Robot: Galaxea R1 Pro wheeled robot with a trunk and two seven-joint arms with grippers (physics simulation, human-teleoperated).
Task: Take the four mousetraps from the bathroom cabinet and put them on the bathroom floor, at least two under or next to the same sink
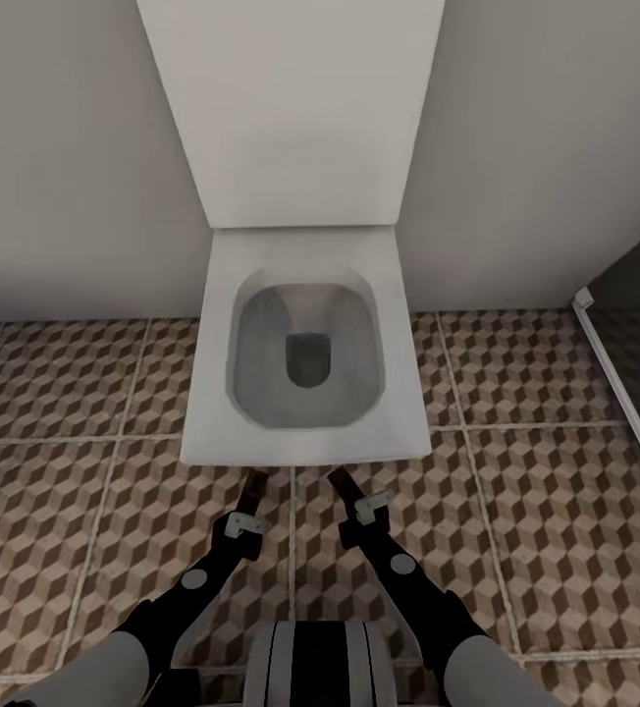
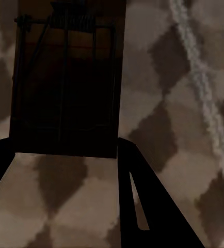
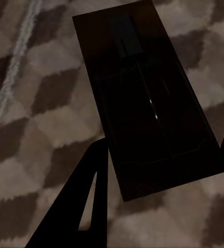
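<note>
Toilet [image 1: 305, 363] directly ahead of both mousetrap-gripping arms, on bathroom floor [image 1: 536, 511].

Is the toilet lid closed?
No, the lid stands up against the wall and the toilet bowl is open, with water showing inside.
</note>
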